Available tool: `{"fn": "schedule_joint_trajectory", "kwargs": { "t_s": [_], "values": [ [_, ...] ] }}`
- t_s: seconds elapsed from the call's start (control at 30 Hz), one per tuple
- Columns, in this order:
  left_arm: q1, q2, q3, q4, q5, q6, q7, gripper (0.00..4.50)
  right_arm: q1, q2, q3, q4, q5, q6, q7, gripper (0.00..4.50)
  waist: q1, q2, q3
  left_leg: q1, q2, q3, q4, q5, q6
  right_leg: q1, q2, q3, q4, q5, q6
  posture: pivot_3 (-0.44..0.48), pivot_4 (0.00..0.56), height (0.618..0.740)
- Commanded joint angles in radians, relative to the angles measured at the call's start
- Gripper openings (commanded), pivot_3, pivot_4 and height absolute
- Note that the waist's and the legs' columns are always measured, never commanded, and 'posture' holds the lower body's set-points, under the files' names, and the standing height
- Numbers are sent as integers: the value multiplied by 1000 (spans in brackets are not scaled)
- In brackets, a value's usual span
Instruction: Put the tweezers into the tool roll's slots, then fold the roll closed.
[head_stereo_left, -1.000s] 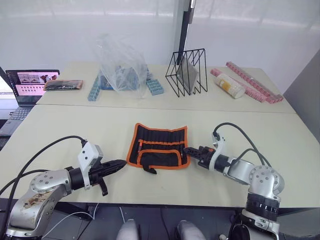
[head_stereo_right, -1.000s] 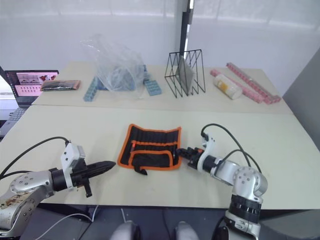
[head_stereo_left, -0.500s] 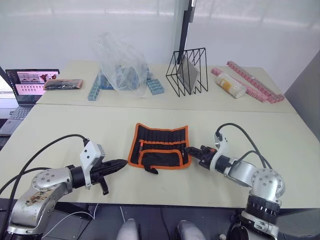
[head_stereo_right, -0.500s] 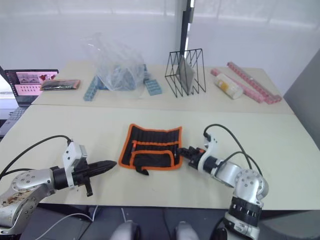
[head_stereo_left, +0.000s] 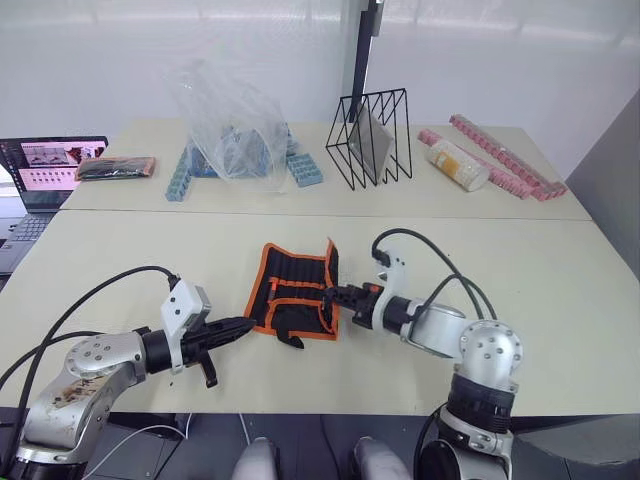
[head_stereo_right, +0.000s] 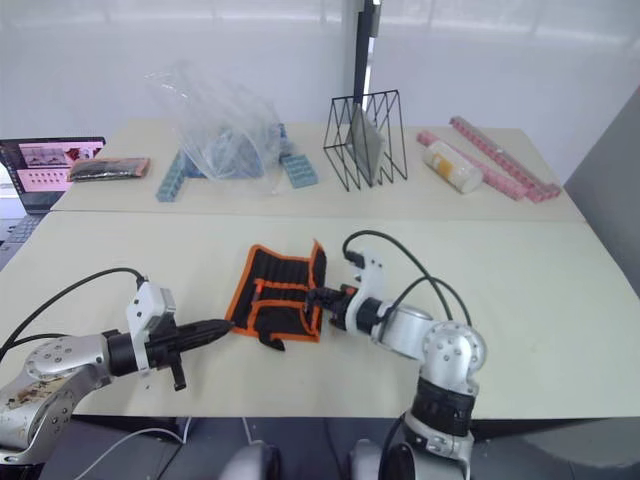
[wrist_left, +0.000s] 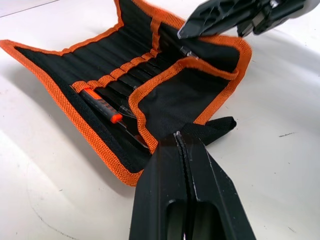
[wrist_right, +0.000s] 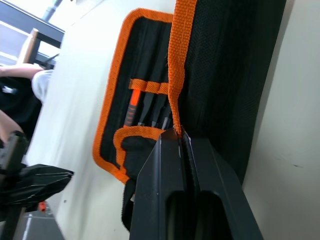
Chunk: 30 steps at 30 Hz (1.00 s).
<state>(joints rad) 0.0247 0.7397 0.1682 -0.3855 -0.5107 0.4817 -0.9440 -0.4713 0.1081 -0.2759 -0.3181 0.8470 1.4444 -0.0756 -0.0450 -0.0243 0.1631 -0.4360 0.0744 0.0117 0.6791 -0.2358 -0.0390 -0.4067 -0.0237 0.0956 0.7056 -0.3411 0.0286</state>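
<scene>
The tool roll (head_stereo_left: 290, 300) lies on the near table, black with orange edging. Its right part is lifted and stands partly folded toward the left. My right gripper (head_stereo_left: 334, 297) is shut on the orange edging (wrist_right: 176, 100) of that raised side. Inside, the slots (wrist_left: 125, 80) run under an orange stripe, with dark slim tweezers (wrist_right: 159, 116) tucked in beside an orange-handled piece (wrist_left: 100, 102). The black tie strap (wrist_left: 215, 127) sticks out at the roll's near edge. My left gripper (head_stereo_left: 247, 324) is shut and empty, its tip at the roll's near left corner, close to the strap.
On the far table stand a clear plastic bag (head_stereo_left: 235, 120) over blue blocks (head_stereo_left: 310, 175), a black wire rack (head_stereo_left: 370, 140), a bottle (head_stereo_left: 455, 165) and pink strips (head_stereo_left: 505, 160). A laptop (head_stereo_left: 45, 170) and a dark packet with pink ends (head_stereo_left: 115, 167) lie at far left.
My right gripper has moved left with the roll's right edge, raising that side and folding it inward. The left gripper has edged slightly closer to the roll. The camera has shifted a little.
</scene>
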Motion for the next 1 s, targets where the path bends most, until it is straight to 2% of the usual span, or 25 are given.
{"fn": "schedule_joint_trajectory", "kwargs": {
  "t_s": [0.03, 0.27, 0.57, 0.9, 1.0],
  "values": [
    [-4, 9, -5, -9, 6, -23, -7, 0, 30, 5, 72, 34, -48, -58, 23, 31, 0, 0, 0, 0, 0, 0, 0, 0, 0, 0, 0, 0, 0, 0, 0, 0, 150, 689],
    [2, 16, -6, -13, 6, -22, -7, 0, 57, -23, 129, 180, -114, -171, 100, 31, 0, -1, -1, 1, 0, 0, 0, 0, 0, 1, 0, 0, 0, 0, 0, 0, 150, 689],
    [12, 24, 0, -14, 6, -22, -5, 0, 20, -33, 86, 224, -41, -172, 190, 2926, -1, -2, -1, 6, 1, 0, 0, 3, -3, 4, 1, 0, 1, 0, 0, 0, 150, 689],
    [13, 32, 7, -15, 1, -11, -2, 0, -53, -119, 25, 317, -1, -209, 272, 2926, 3, -2, -1, 5, 0, 0, 0, 4, -3, 4, 1, 0, 1, 0, 0, 0, 150, 689],
    [14, 34, 11, -12, -3, -10, -1, 0, -52, -143, 44, 329, -1, -217, 312, 2062, 4, -2, -1, 5, 0, 0, 0, 4, -3, 4, 1, 0, 1, 0, 0, 0, 150, 689]
  ]
}}
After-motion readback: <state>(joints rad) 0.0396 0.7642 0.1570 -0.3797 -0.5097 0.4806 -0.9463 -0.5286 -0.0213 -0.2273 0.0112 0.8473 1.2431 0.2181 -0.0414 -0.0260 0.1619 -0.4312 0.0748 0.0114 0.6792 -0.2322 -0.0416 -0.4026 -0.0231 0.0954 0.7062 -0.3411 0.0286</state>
